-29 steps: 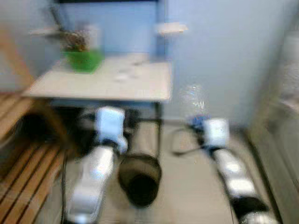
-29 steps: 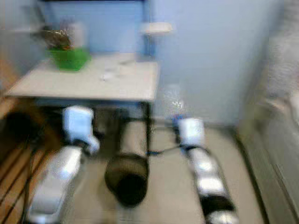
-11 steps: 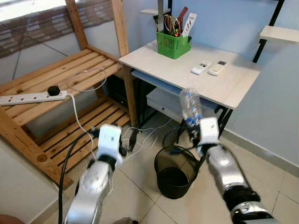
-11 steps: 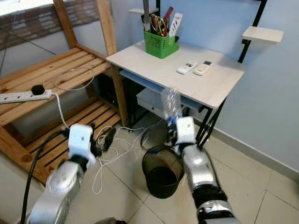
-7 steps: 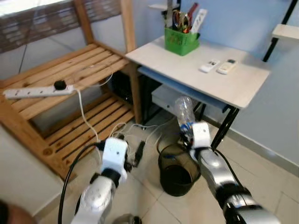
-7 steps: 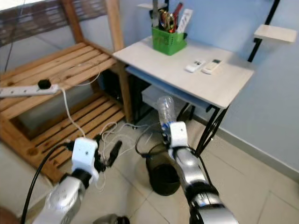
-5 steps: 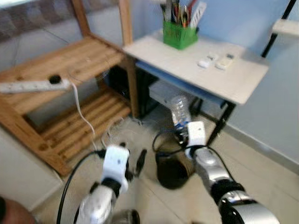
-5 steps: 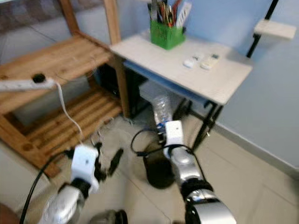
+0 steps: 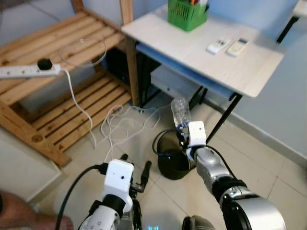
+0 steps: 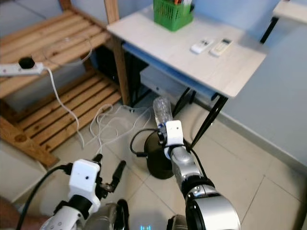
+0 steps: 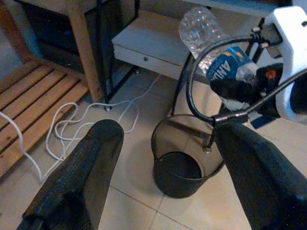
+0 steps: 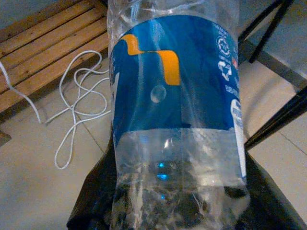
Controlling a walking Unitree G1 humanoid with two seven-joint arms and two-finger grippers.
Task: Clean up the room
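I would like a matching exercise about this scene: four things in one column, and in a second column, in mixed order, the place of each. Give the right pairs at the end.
Things:
1. plastic bottle
2. green basket
3. power strip
4. black bin

Places:
A. on the wooden shelf
B. on the tiled floor beside the desk leg
C. held in the right gripper above the bin
D. at the far end of the white desk

Pairs: 1-C, 2-D, 3-A, 4-B
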